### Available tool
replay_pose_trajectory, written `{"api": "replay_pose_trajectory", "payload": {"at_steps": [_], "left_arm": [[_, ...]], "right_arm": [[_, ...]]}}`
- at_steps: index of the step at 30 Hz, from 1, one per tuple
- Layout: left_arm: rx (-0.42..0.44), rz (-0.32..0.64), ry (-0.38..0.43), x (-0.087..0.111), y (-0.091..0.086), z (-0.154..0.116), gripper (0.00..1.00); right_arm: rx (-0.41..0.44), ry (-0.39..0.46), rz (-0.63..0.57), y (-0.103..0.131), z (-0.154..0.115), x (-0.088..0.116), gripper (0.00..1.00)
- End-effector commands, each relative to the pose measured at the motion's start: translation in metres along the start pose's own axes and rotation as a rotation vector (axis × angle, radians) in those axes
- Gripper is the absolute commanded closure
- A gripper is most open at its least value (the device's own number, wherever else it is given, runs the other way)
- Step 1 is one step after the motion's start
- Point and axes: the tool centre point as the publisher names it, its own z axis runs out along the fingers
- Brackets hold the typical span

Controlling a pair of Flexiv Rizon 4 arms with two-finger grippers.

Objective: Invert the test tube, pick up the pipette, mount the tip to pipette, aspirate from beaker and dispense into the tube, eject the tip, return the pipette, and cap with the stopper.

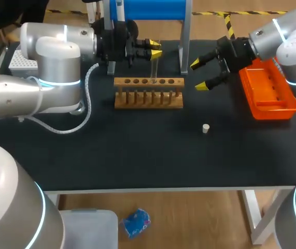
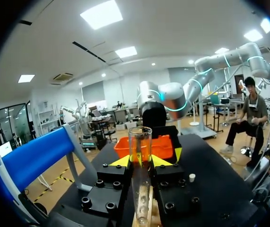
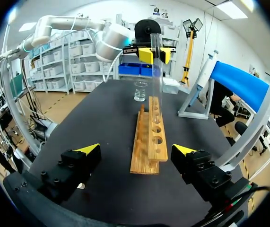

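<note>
Upper middle of the head view: left gripper closed on the tube, both yellow tips pressed on the glass from two sides. Tube upright, upper part in the grip, lower end down at the wooden rack. Inside a hole or only over it, cannot tell. In the left wrist view, the same tube straight between the tips of this gripper, open mouth above them.

Upper right of the head view, to the right of the rack: right gripper spread wide, holding nothing, well apart from the tube. In the right wrist view, its fingers far apart, the near end of the rack between and ahead of them. Tube further ahead, at the far part of the rack, gripped near its top by the left gripper. Beaker beyond the rack.

Stopper alone on the table, to the lower right of the rack. Orange tray at the right edge, just beside the right gripper. Blue stand at the top middle, behind the rack.
</note>
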Motion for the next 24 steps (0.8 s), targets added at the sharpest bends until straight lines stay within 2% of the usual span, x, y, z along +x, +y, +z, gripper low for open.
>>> {"api": "replay_pose_trajectory", "payload": {"at_steps": [1, 24], "left_arm": [[0.001, -0.005, 0.009, -0.004, 0.003, 0.003, 1.0], [-0.006, -0.036, 0.018, -0.002, 0.03, 0.006, 1.0]], "right_arm": [[0.002, 0.003, 0.0, 0.0, 0.0, -0.001, 0.0], [0.002, 0.003, 0.0, 0.0, 0.0, -0.001, 0.0]]}}
